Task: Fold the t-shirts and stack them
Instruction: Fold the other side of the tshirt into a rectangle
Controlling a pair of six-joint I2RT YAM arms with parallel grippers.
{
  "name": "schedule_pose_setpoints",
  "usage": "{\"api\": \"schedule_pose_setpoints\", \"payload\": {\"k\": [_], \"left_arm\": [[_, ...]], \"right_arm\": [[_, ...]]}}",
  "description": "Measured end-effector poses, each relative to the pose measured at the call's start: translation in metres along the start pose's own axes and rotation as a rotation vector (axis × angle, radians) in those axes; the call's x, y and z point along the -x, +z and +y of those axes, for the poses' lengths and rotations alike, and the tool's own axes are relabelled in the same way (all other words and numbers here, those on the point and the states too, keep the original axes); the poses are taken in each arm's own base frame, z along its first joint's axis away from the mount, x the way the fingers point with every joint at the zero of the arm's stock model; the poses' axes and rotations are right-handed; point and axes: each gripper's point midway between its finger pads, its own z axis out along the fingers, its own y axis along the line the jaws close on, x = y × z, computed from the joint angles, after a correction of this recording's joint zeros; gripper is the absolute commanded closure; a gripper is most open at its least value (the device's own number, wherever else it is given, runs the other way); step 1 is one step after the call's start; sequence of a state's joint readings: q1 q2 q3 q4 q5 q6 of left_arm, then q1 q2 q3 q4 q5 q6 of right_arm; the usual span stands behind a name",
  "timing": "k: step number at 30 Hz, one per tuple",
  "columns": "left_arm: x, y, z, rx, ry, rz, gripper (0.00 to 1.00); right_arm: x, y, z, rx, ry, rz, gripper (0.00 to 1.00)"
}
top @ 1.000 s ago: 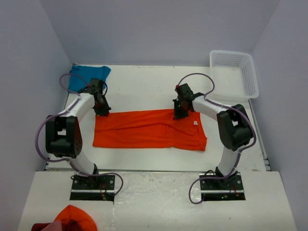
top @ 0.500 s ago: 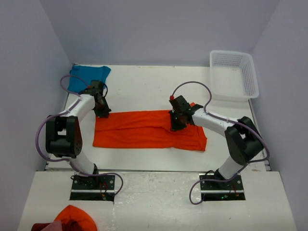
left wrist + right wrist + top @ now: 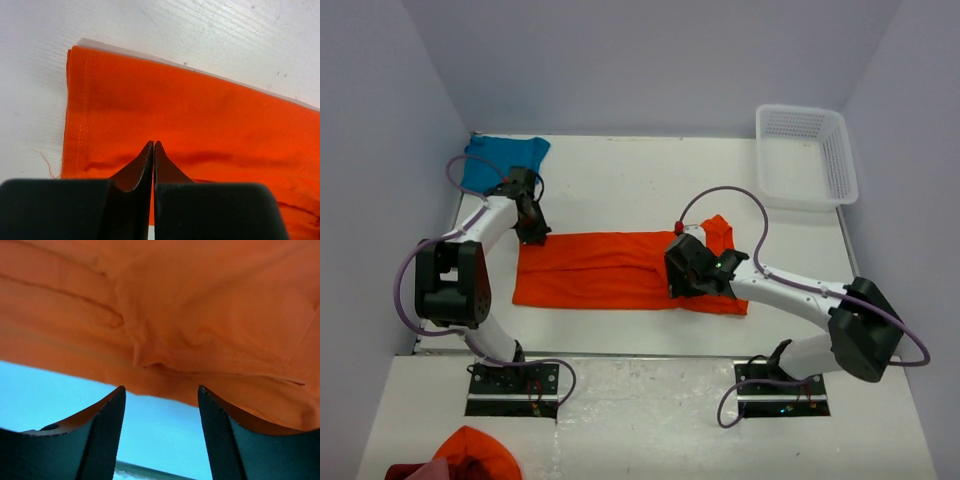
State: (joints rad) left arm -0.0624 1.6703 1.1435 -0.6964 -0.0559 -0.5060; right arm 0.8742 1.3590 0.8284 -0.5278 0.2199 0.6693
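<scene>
Bright orange cotton t-shirt (image 3: 600,270) half-folded into a band; teal-blue cotton shirt (image 3: 505,157) beyond it untouched — nothing stacked. Left gripper (image 3: 153,147) closed tight at its corner, right gripper (image 3: 161,390) gaping, empty.

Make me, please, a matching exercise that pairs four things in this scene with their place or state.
Things:
1. orange shirt
2. teal shirt
3. basket
4. right gripper

Place or state:
A. far right corner of the table
B. jaws open
C. far left corner
D. middle of the table

Pairs: 1-D, 2-C, 3-A, 4-B
</scene>
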Motion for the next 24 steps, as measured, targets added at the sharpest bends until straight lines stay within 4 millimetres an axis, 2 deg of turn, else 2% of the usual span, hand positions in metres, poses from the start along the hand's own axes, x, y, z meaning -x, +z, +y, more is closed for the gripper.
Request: {"api": "schedule_pose_setpoints", "payload": {"k": [1,3,4,5,6,9,11,15,20,24], "left_arm": [[0.000,0.000,0.000,0.000,0.003,0.000,1.00],[-0.001,0.000,-0.001,0.000,0.009,0.000,1.00],[-0.001,0.000,-0.001,-0.001,0.015,0.000,1.00],[-0.001,0.000,-0.001,-0.001,0.021,0.001,1.00],[-0.001,0.000,-0.001,-0.002,0.027,0.001,1.00],[-0.003,0.000,-0.003,-0.005,0.049,0.002,1.00],[-0.004,-0.001,-0.006,-0.008,0.066,0.002,1.00],[-0.009,-0.001,-0.014,-0.028,0.100,0.013,1.00],[-0.020,0.003,-0.028,-0.059,0.152,0.044,1.00],[-0.028,0.001,-0.052,-0.117,0.213,0.064,1.00]], "right_arm": [[0.006,0.003,-0.001,-0.024,0.001,-0.007,0.43],[0.016,0.006,-0.002,-0.061,0.006,-0.026,0.58],[0.020,0.006,-0.004,-0.079,0.008,-0.037,0.68],[0.024,0.006,-0.006,-0.093,0.012,-0.045,0.88],[0.028,0.005,-0.008,-0.104,0.013,-0.052,1.00],[0.040,0.009,-0.018,-0.134,0.062,-0.059,1.00],[0.048,0.016,-0.034,-0.169,0.104,-0.055,1.00],[0.050,0.030,-0.062,-0.236,0.150,-0.025,1.00],[0.043,0.040,-0.066,-0.256,0.138,0.010,1.00],[0.036,0.044,-0.067,-0.255,0.142,0.028,1.00]]}}
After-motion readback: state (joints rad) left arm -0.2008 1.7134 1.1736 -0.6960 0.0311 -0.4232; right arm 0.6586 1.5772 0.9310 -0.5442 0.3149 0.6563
